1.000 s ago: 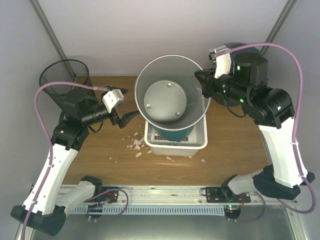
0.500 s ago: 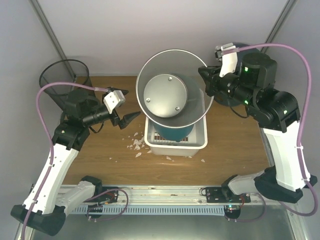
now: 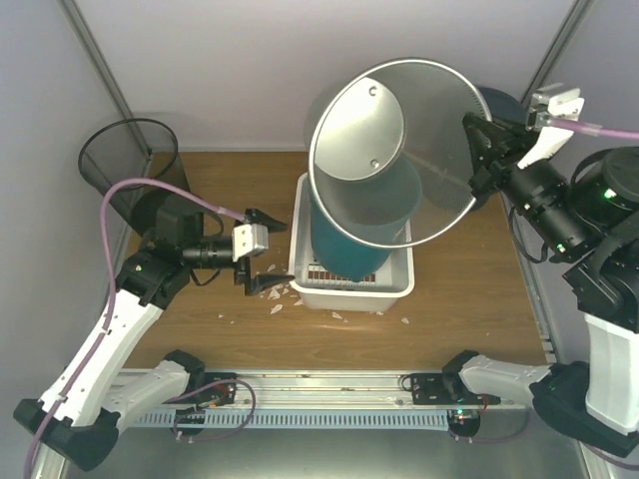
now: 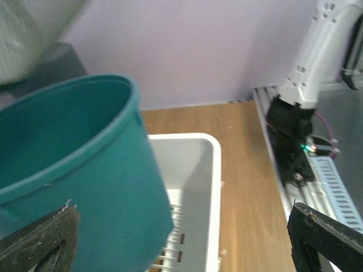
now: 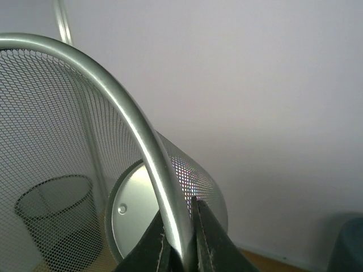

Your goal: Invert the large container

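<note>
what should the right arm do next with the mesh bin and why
Probably roll the wrist until the mouth faces down: the right gripper is shut on the rim of the silver mesh bin, holding it above the teal bin, mouth tilted, not down.

a brown wooden table [image 3: 469, 299]. a white slotted crate [image 3: 394, 284] stands on its middle, with pale scraps [image 3: 272, 289] strewn on the wood just left of and in front of it. a black mesh bin [image 3: 125, 160] stands at the far left corner.
</note>
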### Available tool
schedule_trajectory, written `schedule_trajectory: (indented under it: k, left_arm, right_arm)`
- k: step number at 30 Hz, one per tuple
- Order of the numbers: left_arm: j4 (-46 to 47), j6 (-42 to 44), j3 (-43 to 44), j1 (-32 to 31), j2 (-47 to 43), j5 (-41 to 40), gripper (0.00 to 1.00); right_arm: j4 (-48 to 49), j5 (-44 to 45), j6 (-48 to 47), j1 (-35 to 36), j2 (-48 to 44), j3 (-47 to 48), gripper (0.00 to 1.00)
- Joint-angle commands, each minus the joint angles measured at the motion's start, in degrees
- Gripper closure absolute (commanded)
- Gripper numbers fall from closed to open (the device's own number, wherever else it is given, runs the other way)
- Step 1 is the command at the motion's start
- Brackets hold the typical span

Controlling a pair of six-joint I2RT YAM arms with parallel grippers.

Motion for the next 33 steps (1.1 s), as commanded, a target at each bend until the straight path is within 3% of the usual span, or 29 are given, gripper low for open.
schedule_trajectory:
  k: [1, 7, 14, 20, 26, 33]
  left_arm:
    - [-2.5, 5.1, -3.8, -3.5, 0.1, 0.7, 0.01]
    - [0.8, 9.7, -10.0, -10.4, 2.0, -12.9, 0.02]
    - [1.5, 11.7, -11.4, -13.9, 6.5, -15.4, 0.04]
    - [-3.9, 17.2, -10.7, -16.6, 10.3, -17.3, 0.06]
    - [-8.7, 18.7, -11.3, -18.8, 17.9, -25.7, 0.09]
    - [-9.1, 18.7, -12.0, -18.8, 21.8, -36.9, 0.04]
  right_arm:
    - [10.7, 7.9, -2.0, 0.4, -2.5, -2.1, 0.99]
    - [11.9, 17.2, -4.6, 0.4, -5.3, -4.9, 1.00]
    - [10.6, 28.1, -6.0, 0.4, -7.8, -5.1, 0.99]
    - [7.8, 31.3, -5.6, 0.4, -7.6, -5.1, 1.00]
    - [7.0, 32.6, -5.5, 0.4, -8.1, -5.2, 0.99]
    - [4.2, 33.5, -5.2, 0.4, -8.4, -4.7, 0.99]
